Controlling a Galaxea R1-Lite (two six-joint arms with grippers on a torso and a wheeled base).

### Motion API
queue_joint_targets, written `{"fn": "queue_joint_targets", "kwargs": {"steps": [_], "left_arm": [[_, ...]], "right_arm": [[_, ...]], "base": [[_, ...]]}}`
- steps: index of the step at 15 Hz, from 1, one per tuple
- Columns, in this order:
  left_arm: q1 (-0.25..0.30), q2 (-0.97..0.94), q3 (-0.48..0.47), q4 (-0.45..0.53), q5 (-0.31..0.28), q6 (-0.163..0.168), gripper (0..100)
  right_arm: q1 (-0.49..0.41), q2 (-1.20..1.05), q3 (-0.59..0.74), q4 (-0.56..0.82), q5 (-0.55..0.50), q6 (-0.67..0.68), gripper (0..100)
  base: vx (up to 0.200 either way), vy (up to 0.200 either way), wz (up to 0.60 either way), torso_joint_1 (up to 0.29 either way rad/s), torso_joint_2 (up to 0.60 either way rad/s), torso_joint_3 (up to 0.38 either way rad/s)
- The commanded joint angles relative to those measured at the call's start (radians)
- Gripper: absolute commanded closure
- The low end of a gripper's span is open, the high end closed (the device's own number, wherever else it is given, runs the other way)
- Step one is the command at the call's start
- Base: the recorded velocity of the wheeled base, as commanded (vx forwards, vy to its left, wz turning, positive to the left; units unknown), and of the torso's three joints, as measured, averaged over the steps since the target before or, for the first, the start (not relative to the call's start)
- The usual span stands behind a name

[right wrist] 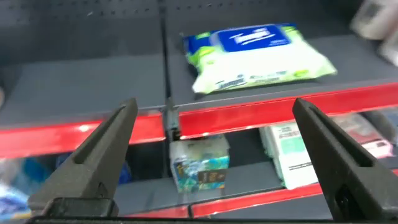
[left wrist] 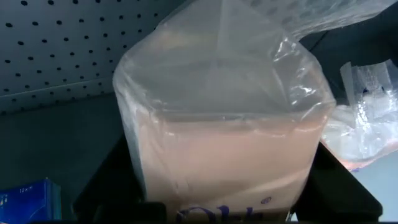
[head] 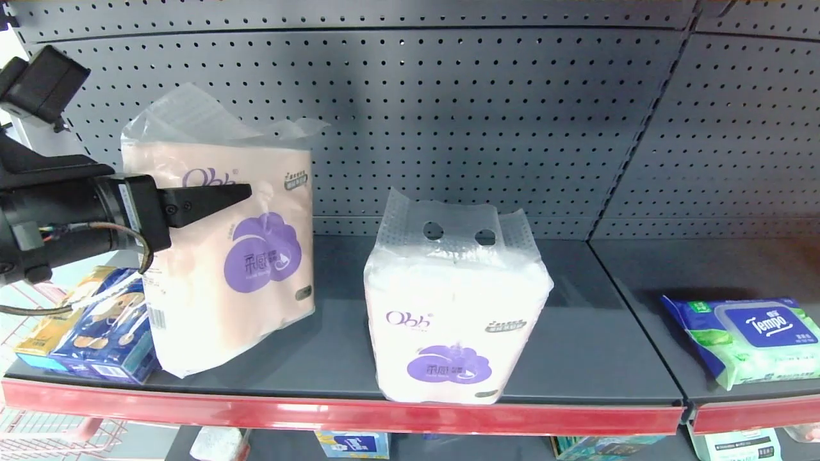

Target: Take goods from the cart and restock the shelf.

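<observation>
Currently left tool (head: 246,191) clamps pink tissue pack (head: 224,269) on shelf (head: 576,333); right tool (right wrist: 214,124) gapes wide, empty.

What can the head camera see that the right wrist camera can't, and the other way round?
Head view adds: the pink tissue pack between the left gripper's fingers, the white tissue pack beside it, and blue boxes at the shelf's left end. Right wrist view adds: the right gripper, open. Both share: the wet wipes pack and the red shelf edge.
</observation>
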Motion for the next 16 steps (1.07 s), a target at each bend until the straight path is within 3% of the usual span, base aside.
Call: {"fn": "queue_joint_targets", "kwargs": {"steps": [1,7,8,9,16], "left_arm": [[0.000,0.027,-0.008,-0.015,-0.007,0.001,100],[-0.003,0.140,-0.010,-0.193,-0.139,0.005,100],[-0.003,0.173,-0.011,-0.248,-0.232,0.005,100],[-0.003,0.174,-0.011,-0.251,-0.237,0.005,100],[0.029,0.367,-0.024,-0.581,-0.633,0.005,100]], "right_arm": [[0.000,-0.011,0.003,-0.001,-0.040,0.003,0],[0.000,-0.011,0.009,-0.015,-0.054,0.013,0],[0.000,-0.011,0.009,-0.015,-0.054,0.018,0],[0.000,-0.011,0.008,-0.015,-0.054,0.018,0],[0.000,-0.011,0.009,-0.015,-0.063,0.013,0]], "base": [[0.000,0.000,0.00,0.000,0.00,0.000],[0.000,0.000,0.00,0.000,0.00,0.000],[0.000,0.000,0.00,0.000,0.00,0.000],[0.000,0.000,0.00,0.000,0.00,0.000],[0.000,0.000,0.00,0.000,0.00,0.000]]}}
